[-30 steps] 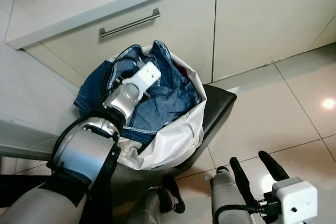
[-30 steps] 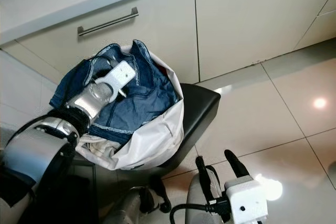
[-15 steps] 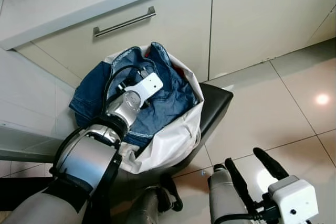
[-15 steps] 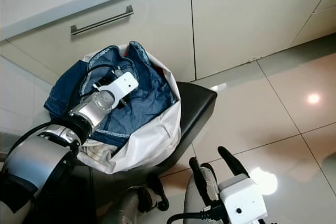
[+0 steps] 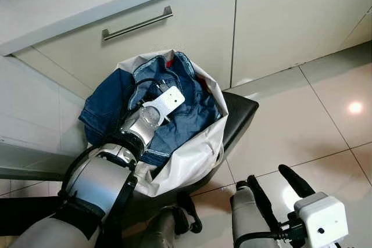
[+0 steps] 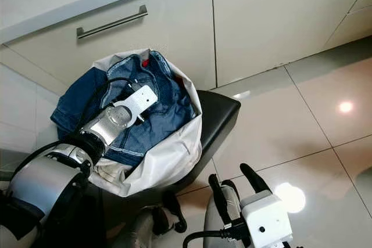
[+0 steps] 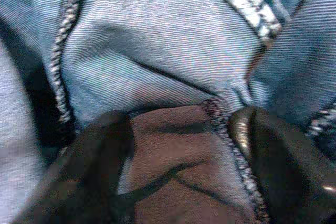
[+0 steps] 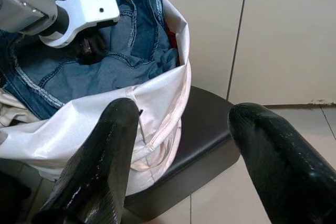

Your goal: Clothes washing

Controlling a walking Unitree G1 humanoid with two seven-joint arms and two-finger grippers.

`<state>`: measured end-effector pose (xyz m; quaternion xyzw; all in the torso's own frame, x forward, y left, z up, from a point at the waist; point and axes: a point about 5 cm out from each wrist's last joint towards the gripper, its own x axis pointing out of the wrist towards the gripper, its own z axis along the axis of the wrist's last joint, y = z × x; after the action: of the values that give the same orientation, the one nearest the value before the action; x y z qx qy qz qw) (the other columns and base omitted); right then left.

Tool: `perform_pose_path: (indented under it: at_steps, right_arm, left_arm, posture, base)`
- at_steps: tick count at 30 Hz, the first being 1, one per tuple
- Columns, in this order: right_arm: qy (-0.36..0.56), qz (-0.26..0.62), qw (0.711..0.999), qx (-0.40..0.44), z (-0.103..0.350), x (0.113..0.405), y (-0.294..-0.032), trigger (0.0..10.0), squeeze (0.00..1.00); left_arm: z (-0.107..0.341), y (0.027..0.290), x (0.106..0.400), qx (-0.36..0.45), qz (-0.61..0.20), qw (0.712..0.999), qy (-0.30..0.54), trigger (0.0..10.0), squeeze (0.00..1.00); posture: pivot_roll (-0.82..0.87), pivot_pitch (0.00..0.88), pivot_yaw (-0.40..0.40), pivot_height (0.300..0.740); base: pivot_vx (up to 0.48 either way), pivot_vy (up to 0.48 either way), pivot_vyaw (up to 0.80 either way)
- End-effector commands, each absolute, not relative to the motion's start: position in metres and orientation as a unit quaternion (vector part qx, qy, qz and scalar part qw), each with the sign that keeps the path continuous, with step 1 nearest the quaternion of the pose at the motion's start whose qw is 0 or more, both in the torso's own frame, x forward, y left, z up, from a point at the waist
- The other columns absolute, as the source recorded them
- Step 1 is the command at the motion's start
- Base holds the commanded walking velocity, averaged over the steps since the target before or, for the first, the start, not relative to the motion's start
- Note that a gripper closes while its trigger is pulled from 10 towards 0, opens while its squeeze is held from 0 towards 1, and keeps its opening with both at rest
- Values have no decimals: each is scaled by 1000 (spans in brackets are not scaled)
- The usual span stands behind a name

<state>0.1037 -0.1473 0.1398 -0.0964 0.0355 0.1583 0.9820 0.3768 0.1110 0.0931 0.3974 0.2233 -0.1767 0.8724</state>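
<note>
Digging deeper, the left gripper (image 7: 178,182) has sunk into the denim jeans (image 5: 192,105) in the white laundry bag (image 5: 192,155) | fingers (image 7: 273,166) spread around a fold, no grasp yet | right gripper (image 8: 184,156) released, idle.

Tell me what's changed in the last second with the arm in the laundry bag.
The left gripper has pushed further down into the blue jeans in the white laundry bag, its fingers spread around a fold. The bag, the black stool and the open right gripper stay put.
</note>
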Motion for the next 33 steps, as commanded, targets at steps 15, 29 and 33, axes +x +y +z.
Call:
perform_pose_path:
  at_steps: [15,29,33]
  right_arm:
    - [57,149,984,-82,133,101,-145,10000,0]
    - [65,138,985,-82,126,104,-149,10000,0]
    - [63,139,985,-80,123,107,-148,10000,0]
  left_arm:
    - [56,91,351,338,-265,861,272,0,0]
    - [69,80,357,195,-242,915,257,0,0]
    - [75,83,362,138,-223,933,245,0,0]
  posture:
    - [-562,390,228,740]
    - [-553,354,231,740]
    - [-541,345,233,740]
  base:
    - [0,0,0]
    - [0,0,0]
    - [0,0,0]
